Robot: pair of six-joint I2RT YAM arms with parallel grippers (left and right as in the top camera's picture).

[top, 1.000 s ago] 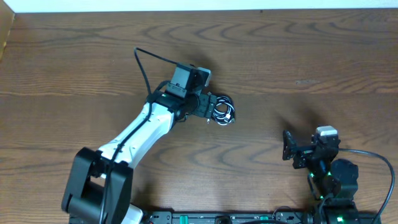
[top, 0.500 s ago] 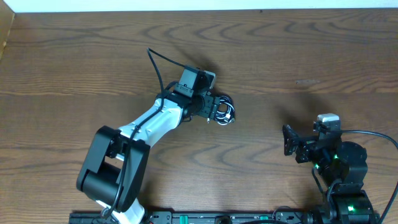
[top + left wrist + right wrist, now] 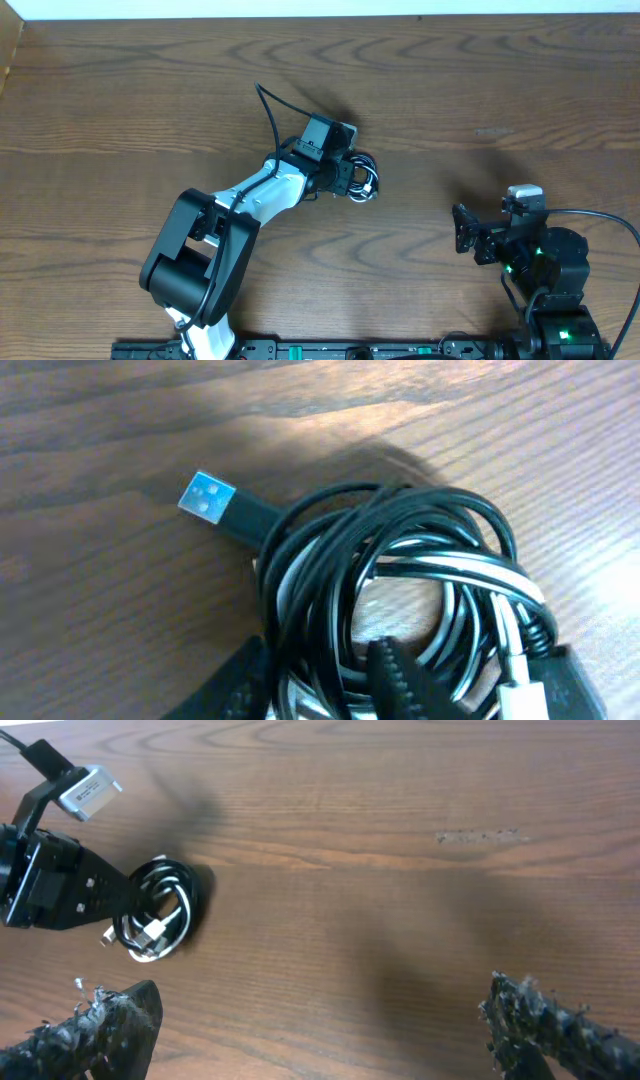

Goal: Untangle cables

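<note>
In the overhead view, the cables (image 3: 361,181) are seen as one small coiled bundle of black and white cords, lying on the wooden table (image 3: 500,80) near its middle. The left gripper (image 3: 346,178) is laid against the left side of this bundle, and the bundle sticks out to the right past its tip. The right gripper (image 3: 463,232) is held near the right front part of the table, well apart from the bundle, and nothing is seen between its fingers.

In the left wrist view, the bundle fills most of the picture, just in front of the fingers (image 3: 400,672). Black loops are wound over white ones, and a black USB plug (image 3: 212,497) with a metal end is pointed away to the upper left, flat on the wood. One ridged finger is pushed inside the coil and the other is placed outside it on the left, so that several strands are clamped between them. The left gripper is thus closed on the near side of the coil.

In the right wrist view, the bundle is seen far off at the left, touching the tip of the left gripper. The two fingers of the right gripper are spread wide at the bottom corners, with only bare wood between them.
</note>
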